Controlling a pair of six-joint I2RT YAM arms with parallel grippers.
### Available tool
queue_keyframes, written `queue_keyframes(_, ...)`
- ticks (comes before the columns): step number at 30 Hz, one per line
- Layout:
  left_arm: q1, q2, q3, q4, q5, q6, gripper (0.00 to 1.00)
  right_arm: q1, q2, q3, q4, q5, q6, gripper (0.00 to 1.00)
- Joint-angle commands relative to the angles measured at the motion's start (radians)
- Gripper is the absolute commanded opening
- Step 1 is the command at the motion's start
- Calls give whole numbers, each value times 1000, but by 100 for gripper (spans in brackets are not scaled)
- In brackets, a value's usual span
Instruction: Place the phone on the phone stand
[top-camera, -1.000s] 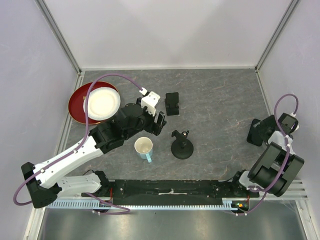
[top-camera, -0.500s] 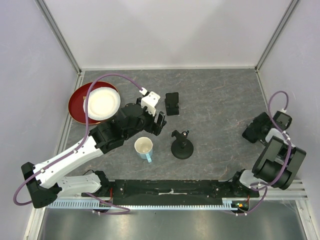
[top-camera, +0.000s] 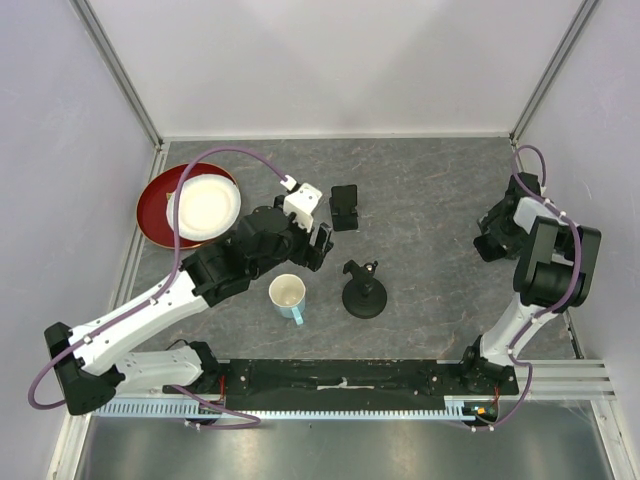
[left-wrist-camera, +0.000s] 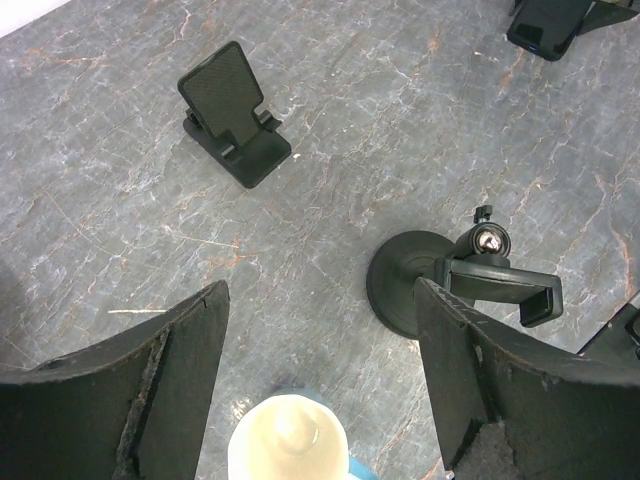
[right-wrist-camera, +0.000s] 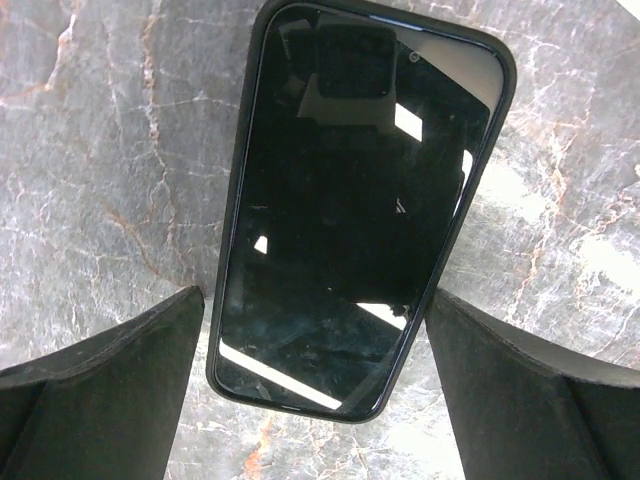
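Observation:
The black phone (right-wrist-camera: 355, 200) lies screen-up on the grey table, at the right side. My right gripper (right-wrist-camera: 315, 295) is open just above it, one finger on each side of its near end; I cannot tell if they touch it. In the top view the right gripper (top-camera: 493, 232) covers the phone. The phone also shows at the top right of the left wrist view (left-wrist-camera: 545, 25). The black folding phone stand (top-camera: 344, 207) stands empty at the table's middle back, also in the left wrist view (left-wrist-camera: 235, 112). My left gripper (top-camera: 320, 247) is open and empty, just left of the stand.
A black round-based clamp holder (top-camera: 363, 291) stands mid-table. A cream cup with a blue handle (top-camera: 288, 296) sits under the left gripper (left-wrist-camera: 320, 290). A white plate (top-camera: 205, 205) lies on a red plate (top-camera: 152, 215) at the far left. Walls close both sides.
My right arm has swung away from the near edge toward the back along the right side, and its gripper now hangs over the phone. The left arm has not moved.

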Motion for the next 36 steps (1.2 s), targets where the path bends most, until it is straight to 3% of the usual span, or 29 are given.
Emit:
queue_keyframes(1, -4, 9, 0, 34, -26, 18, 81, -5, 154, -38, -154, -28, 140, 98)
queue_keyframes(7, -3, 30, 6, 26, -37, 19, 80, -5, 148, -12, -185, 15, 206, 98)
queue_keyframes(12, -3, 32, 5, 26, -46, 24, 80, -23, 188, 5, -160, -100, 180, 97)
queue_keyframes(18, -3, 38, 6, 26, -52, 27, 80, -23, 176, 5, -154, -119, 129, 83)
queue_keyframes(24, -3, 41, 6, 25, -55, 27, 80, -30, 198, 16, -160, -151, 111, 50)
queue_keyframes(25, -3, 41, 6, 23, -57, 27, 80, -30, 203, 19, -171, -152, 109, 29)
queue_keyframes(28, -1, 45, 6, 25, -57, 27, 80, -31, 206, 20, -174, -168, 72, 0)
queue_keyframes(33, -3, 45, 6, 22, -57, 27, 80, -26, 119, -70, -93, -134, 0, 0)
queue_keyframes(36, -3, 41, 8, 20, -52, 25, 80, -26, -45, -183, 78, -207, -81, 0)
